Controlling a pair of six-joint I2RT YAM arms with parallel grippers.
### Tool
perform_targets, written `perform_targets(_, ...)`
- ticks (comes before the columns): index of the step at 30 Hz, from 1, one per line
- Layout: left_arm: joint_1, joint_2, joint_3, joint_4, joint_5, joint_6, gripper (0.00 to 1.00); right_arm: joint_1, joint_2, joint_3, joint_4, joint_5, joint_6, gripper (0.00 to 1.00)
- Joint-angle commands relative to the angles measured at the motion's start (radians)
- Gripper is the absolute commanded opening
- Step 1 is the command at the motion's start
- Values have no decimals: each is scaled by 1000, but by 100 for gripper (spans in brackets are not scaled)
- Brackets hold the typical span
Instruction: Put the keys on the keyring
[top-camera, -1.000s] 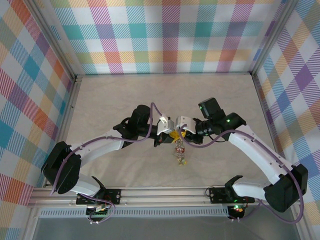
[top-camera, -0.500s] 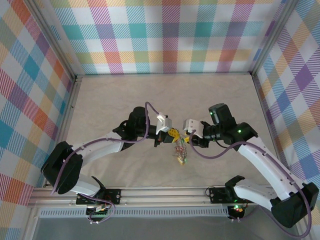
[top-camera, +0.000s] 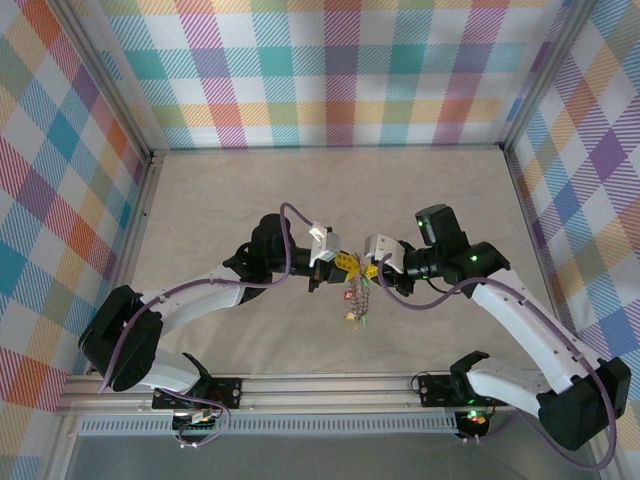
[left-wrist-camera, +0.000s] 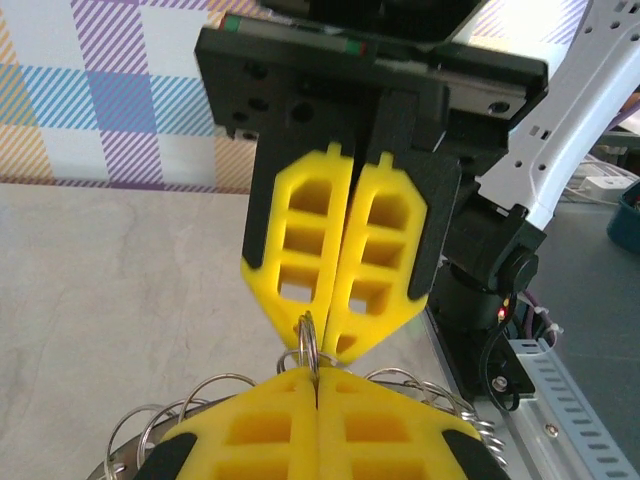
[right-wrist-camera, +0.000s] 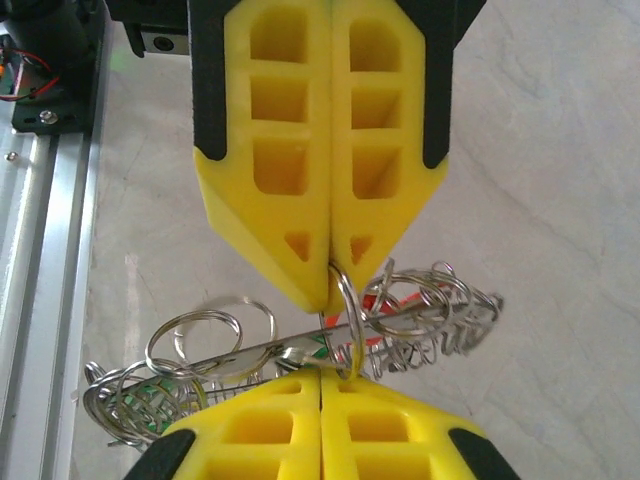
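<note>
Keys (top-camera: 358, 303) with red, green tags (top-camera: 347, 296)

This is a lab's robot test cell. Here plaid panels (top-camera: 340, 70) in aluminium framing (top-camera: 148, 205) enclose a pale worktop (top-camera: 250, 190), and two cabled arms (top-camera: 200, 298) are bolted to a rail (top-camera: 330, 384) at its near edge

No legible text or markings anywhere — none.
</note>
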Motion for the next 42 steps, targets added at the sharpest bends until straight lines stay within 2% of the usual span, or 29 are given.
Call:
perform_targets(1,8,-29,1,77,39,-11,0,-6,23,21,33,-84,6,4)
perform_targets(7,7,-14,7,94,46,-20,0,-6,38,23,72,-123,17,4)
perform_targets(13,8,1,5,131,51,-39,0,-6,21,11,90,-165,18,11)
perform_targets(22,8,-4,-11,154,48,-55,0,-15,-49,-41,158,-112,74,22)
perform_targets(28,7,-16,-20,155,46,-57,0,-46,-106,-87,209,-108,131,23)
perform_targets(34,8,-25,-32,156,31,-59,0,-53,-129,-113,218,-94,157,32)
perform_targets(38,7,-30,-33,150,18,-60,0,-53,-167,-160,236,-63,186,43)
perform_targets(42,7,-28,-32,152,15,-61,0,-52,-184,-191,218,-67,200,47)
